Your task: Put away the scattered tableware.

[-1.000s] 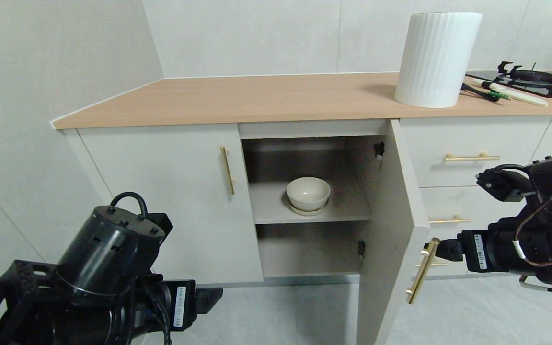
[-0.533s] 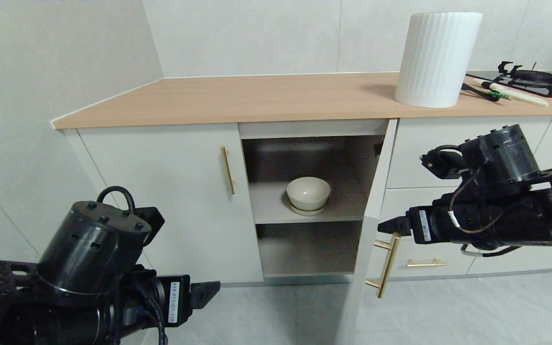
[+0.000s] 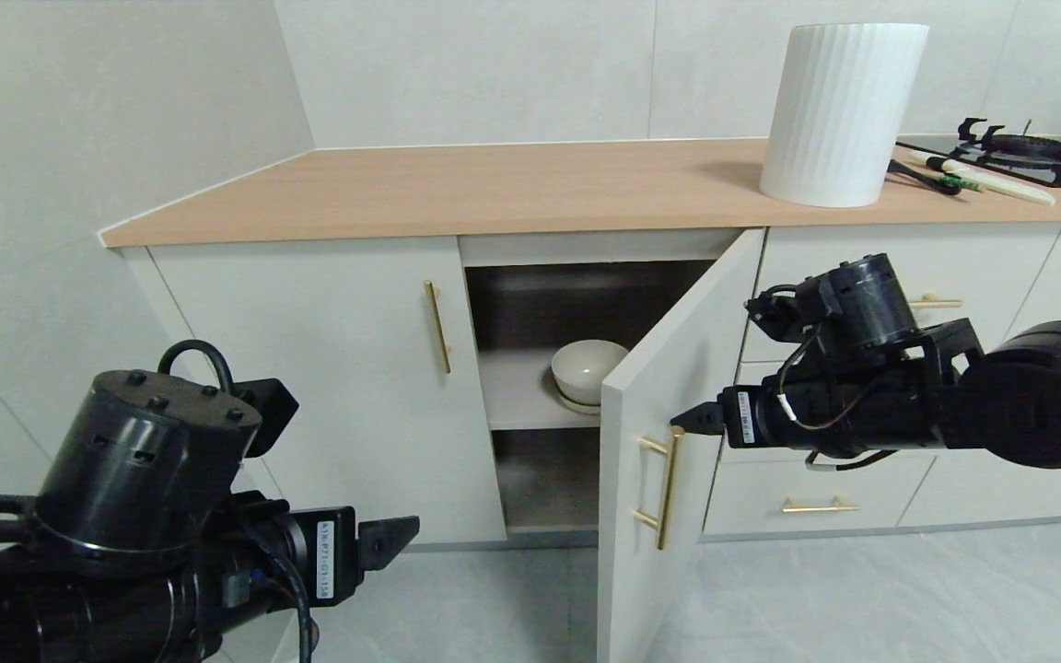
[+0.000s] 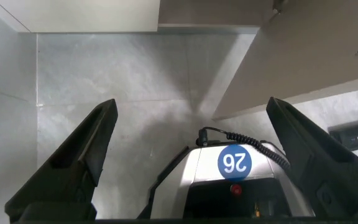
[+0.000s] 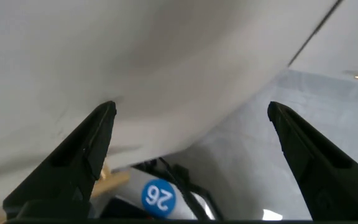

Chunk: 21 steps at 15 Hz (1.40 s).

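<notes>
One bowl (image 3: 588, 366), perhaps one plate (image 3: 575, 403) under it, one white ribbed canister (image 3: 842, 115), four gold handles (image 3: 437, 327)

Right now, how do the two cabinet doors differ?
The left door is shut flush; the right door stands swung out, part open, the bowl showing past its edge. The right gripper is at the right door's face by its handle; the left door's handle has nothing at it. Both are off-white with upright gold bar handles.
</notes>
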Motion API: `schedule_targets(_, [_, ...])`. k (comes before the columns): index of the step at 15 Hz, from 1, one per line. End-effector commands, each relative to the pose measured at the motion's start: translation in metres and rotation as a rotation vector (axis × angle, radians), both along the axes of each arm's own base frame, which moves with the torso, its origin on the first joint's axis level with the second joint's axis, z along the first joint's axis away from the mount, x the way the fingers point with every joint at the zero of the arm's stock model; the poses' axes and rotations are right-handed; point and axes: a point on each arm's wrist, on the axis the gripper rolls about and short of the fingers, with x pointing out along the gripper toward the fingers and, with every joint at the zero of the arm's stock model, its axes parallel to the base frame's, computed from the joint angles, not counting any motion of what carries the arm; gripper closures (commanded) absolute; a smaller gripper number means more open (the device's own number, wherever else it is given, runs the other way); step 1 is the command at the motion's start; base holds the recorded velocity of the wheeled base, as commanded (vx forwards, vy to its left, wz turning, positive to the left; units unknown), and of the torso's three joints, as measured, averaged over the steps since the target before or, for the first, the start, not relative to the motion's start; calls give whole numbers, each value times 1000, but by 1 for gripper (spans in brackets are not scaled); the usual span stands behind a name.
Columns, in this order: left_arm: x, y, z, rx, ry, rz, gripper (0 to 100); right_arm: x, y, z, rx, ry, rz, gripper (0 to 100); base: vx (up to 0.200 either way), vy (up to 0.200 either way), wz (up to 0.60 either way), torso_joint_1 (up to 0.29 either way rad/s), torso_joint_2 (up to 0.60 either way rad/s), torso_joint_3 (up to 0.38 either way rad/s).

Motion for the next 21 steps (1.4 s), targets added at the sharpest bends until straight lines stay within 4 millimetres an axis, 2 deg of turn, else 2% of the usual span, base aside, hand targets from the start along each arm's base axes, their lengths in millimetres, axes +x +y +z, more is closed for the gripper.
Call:
schedule_targets(1, [0,0,0,-2,-2,0,0,7,6,-13,6,27,-12,0,0,0,0,0,0,0])
schedule_targets(5, [1,0,-2,2,3,1,0,21,14,-28,48,18,-40,0,0,0,0,0,0,0])
schedule_targets(9, [1,-1,-2,4,4,0,0,28,18,-34,96,10,-68,0,200,0,0,-4,2,6])
schedule_targets(14, [3,-2,-4,9,11,2,0,31,20,-38,117,17,-83,0,0,0,0,0,0,0])
schedule_targets(21, [3,-2,-4,9,14,2,0,45,27,-42,231,-48,-137,0,0,0,0,0,0,0])
